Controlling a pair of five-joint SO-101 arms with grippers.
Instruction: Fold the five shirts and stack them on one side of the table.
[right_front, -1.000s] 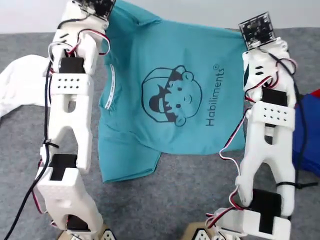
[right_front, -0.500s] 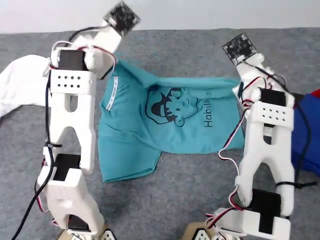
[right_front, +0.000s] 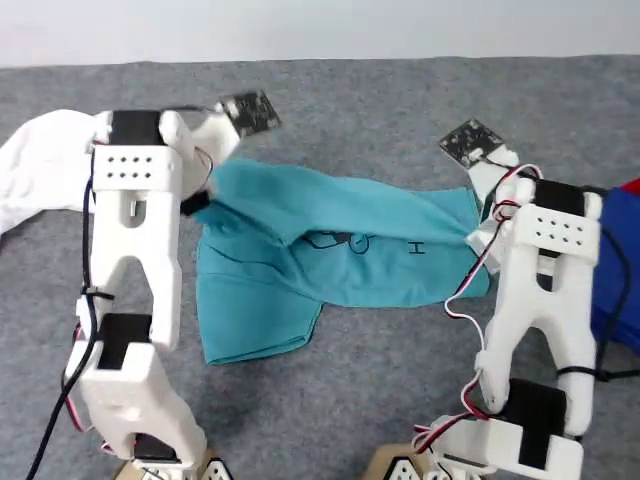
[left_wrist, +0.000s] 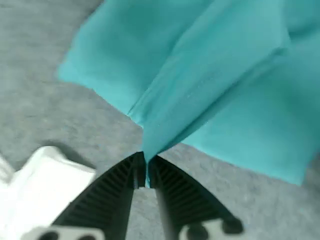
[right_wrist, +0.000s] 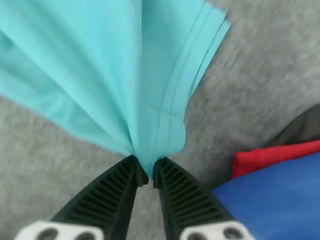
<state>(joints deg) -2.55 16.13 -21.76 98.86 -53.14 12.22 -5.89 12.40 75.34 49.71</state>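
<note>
A teal shirt with a dark printed figure lies on the grey table, its far edge lifted and folded toward the near side. My left gripper is shut on the shirt's far left corner; in the left wrist view the teal cloth is pinched between black fingers. My right gripper is shut on the far right corner, and the right wrist view shows the bunched hem in its grip. A sleeve lies flat at the near left.
A white shirt lies crumpled at the left edge, seen as white cloth in the left wrist view. Blue and red shirts sit at the right edge, and again in the right wrist view.
Both grippers have pulled the shirt's far edge toward the near side and lowered it. The printed front, fully spread before, is now mostly covered by the fold.
</note>
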